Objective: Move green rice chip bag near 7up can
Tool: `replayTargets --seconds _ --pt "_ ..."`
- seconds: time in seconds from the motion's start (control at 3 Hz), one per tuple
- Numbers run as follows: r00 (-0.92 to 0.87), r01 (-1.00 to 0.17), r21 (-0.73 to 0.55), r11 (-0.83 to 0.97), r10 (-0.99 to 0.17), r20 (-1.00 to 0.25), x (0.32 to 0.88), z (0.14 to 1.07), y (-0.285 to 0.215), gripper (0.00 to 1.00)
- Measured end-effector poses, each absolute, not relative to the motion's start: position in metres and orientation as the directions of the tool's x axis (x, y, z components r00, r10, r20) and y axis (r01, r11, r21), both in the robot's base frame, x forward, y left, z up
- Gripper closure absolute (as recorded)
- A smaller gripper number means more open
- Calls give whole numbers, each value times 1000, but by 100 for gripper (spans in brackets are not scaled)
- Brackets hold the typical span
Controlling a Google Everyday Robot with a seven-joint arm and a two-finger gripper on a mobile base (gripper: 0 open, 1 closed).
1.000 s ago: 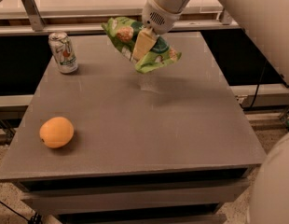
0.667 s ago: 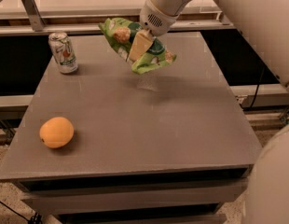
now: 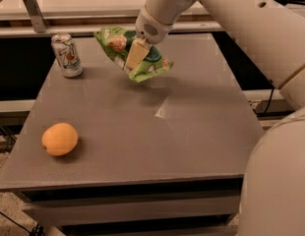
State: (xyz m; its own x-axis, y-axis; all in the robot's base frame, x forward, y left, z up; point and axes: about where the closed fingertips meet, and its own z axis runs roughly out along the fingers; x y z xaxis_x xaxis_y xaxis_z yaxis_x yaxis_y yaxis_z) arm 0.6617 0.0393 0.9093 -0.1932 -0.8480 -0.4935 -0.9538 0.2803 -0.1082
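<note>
Upper middle of the frame, the gripper (image 3: 136,54) is clamped on the green rice chip bag (image 3: 112,39) above the desk (image 3: 142,132). The 7up can (image 3: 67,55) stands apart, leftward.

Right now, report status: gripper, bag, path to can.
Gripper shut on green rice chip bag, aloft over far side of table. 7up can upright, left of bag, apart. Orange at front left, off path.
</note>
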Motion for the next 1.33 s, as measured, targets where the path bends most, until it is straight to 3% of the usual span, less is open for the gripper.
replayTargets --seconds 1.0,1.33 --pt "-159 -968 -94 231 -861 -483 666 898 66 100" --pt "-142 -975 -82 208 -858 -493 665 896 76 82"
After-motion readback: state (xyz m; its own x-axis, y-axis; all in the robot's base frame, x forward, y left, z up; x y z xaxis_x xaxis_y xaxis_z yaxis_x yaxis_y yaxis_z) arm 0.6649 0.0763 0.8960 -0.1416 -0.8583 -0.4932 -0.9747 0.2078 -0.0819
